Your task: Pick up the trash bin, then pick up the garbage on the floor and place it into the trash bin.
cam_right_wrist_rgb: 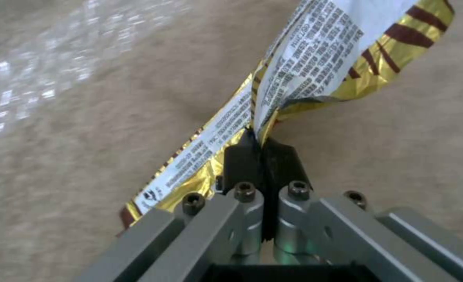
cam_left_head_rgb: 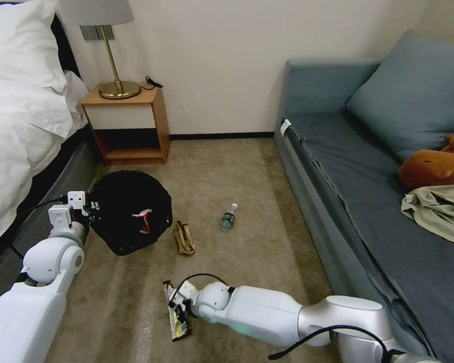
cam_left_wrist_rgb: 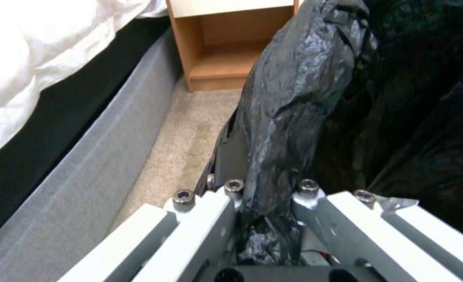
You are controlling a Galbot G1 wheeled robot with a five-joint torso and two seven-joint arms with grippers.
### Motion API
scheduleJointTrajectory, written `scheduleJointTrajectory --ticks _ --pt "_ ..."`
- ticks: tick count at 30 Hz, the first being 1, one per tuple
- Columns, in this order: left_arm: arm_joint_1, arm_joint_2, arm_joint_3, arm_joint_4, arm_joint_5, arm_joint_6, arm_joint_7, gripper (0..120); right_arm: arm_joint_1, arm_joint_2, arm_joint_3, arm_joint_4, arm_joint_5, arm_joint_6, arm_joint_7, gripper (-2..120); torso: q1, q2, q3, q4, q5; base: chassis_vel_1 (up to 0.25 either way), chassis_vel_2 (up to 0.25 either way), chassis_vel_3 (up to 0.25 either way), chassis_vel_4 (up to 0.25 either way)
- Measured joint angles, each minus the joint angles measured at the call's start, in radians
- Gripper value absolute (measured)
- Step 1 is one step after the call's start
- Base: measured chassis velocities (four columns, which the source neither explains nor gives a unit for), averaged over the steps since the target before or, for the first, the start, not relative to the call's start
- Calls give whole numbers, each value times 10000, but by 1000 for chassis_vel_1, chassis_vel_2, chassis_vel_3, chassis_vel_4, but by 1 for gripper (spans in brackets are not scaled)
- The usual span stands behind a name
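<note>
A hotel-room floor of tan carpet (cam_left_head_rgb: 267,171) runs between a white-sheeted bed (cam_left_head_rgb: 20,126), cut off at the left edge, and a blue-grey sofa (cam_left_head_rgb: 358,166) cut off at the right. A wooden nightstand (cam_left_head_rgb: 128,123) stands against the far wall with a brass lamp (cam_left_head_rgb: 117,75) on top, its shade cropped by the frame.

The trash bin (cam_left_head_rgb: 130,212) sits beside the bed's base, its body mostly hidden under the crinkled black bag draped over it. A red-and-white snack wrapper (cam_left_head_rgb: 144,221) lies inside. The left gripper (cam_left_head_rgb: 92,205) is at the bin's near-left rim; in the left wrist view its fingers (cam_left_wrist_rgb: 230,150) are clamped on a bunched fold of the black liner (cam_left_wrist_rgb: 289,113), one finger largely covered by the plastic.

On the carpet just right of the bin lies a crumpled tan paper bag (cam_left_head_rgb: 184,238), and farther right, apart from it, a small clear green-labelled bottle (cam_left_head_rgb: 228,218) on its side.

Nearest the robot, the right gripper (cam_left_head_rgb: 179,307) is low over the carpet, its black pads (cam_right_wrist_rgb: 242,162) pinched tight on the long brown-gold bar wrapper (cam_left_head_rgb: 177,316). The right wrist view shows the wrapper (cam_right_wrist_rgb: 304,62) folded upward from the pinch, its far end cut off.
</note>
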Motion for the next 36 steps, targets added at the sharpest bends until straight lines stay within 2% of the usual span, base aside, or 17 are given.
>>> scheduleJointTrajectory --ticks 6,11,21,30,36 --pt "23 109 -31 6 -51 -70 -5 2 571 -310 391 25 29 1 -1 0 0 0 0 0 0 0 0 0 0" --pt "63 243 -25 51 -148 -159 -25 2 1866 -928 734 70 -81 36 -194 0 0 0 1 0 1 0 0 0 0" --pt "-72 147 200 256 -148 -275 -9 2 3619 -1479 524 452 -4 39 -464 0 0 0 1 -1 -1 0 0 0 0" --pt "-2 12 242 393 8 -499 17 2 5249 -1501 44 1678 685 -108 -525 0 0 0 1 0 -1 0 0 0 0" --pt "99 54 233 443 6 -620 25 2 5827 -1084 10 2783 1598 -317 -271 0 0 0 0 1 -1 0 0 0 0"
